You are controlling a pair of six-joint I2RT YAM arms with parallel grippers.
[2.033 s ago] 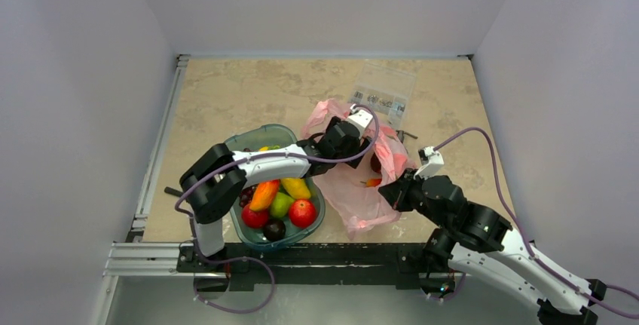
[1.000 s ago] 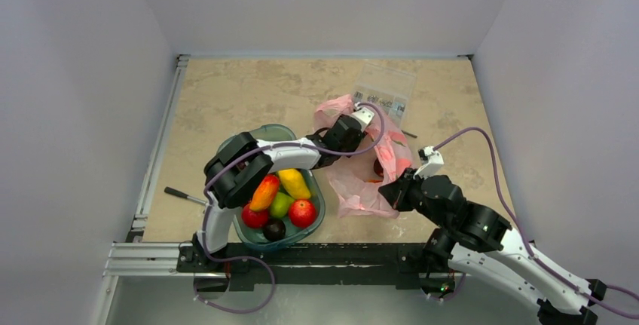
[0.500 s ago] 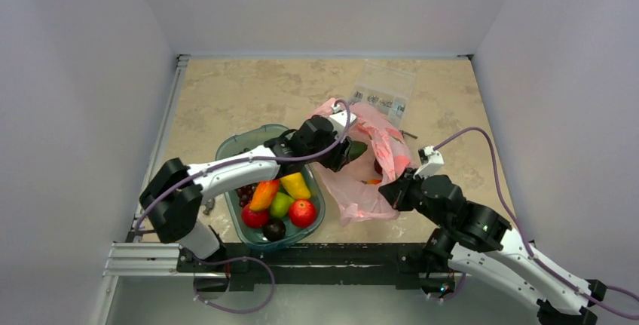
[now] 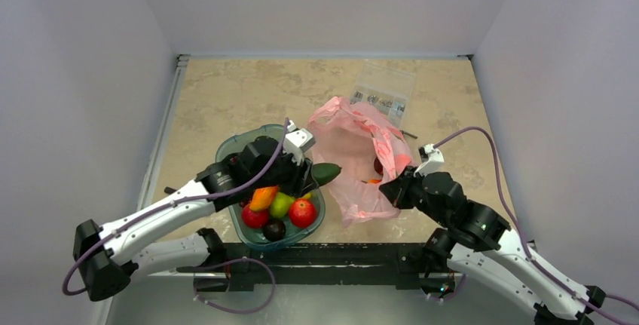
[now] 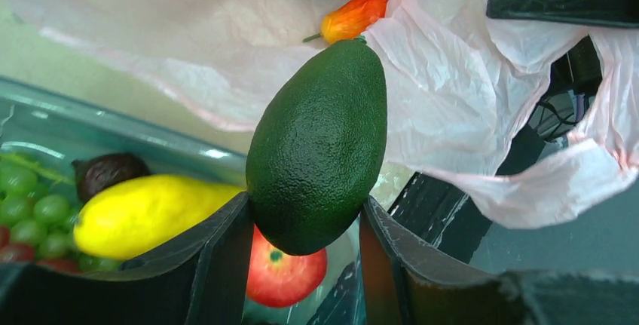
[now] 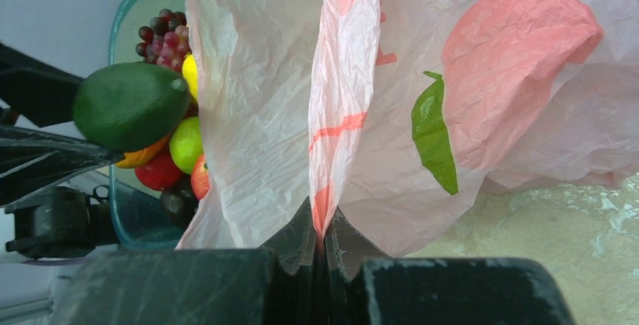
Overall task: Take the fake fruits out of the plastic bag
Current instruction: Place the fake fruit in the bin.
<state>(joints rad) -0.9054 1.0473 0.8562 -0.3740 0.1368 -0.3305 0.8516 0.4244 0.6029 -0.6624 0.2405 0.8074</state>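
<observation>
The translucent pink plastic bag (image 4: 350, 148) lies open right of the tray; it also fills the right wrist view (image 6: 452, 76). My left gripper (image 4: 313, 176) is shut on a dark green avocado (image 4: 326, 172), held over the tray's right rim, outside the bag's mouth; the left wrist view shows the avocado (image 5: 320, 136) between both fingers. My right gripper (image 4: 389, 189) is shut on the bag's near edge, pinching a fold (image 6: 324, 189). Inside the bag lie a dark red round fruit (image 4: 377, 165) and a small orange-red fruit (image 5: 354, 16).
A teal tray (image 4: 226, 148) holds a mango (image 4: 264, 197), a yellow fruit (image 5: 151, 212), a green pear (image 4: 280, 204), red apples (image 4: 302, 212), a plum (image 4: 273, 228) and grapes. A clear packet of metal parts (image 4: 384, 87) lies behind the bag. A black tool (image 4: 172, 190) lies left of the tray.
My left gripper has drawn out of the bag holding the avocado and moved left and nearer, over the tray's right rim. The right gripper has kept its hold on the bag.
</observation>
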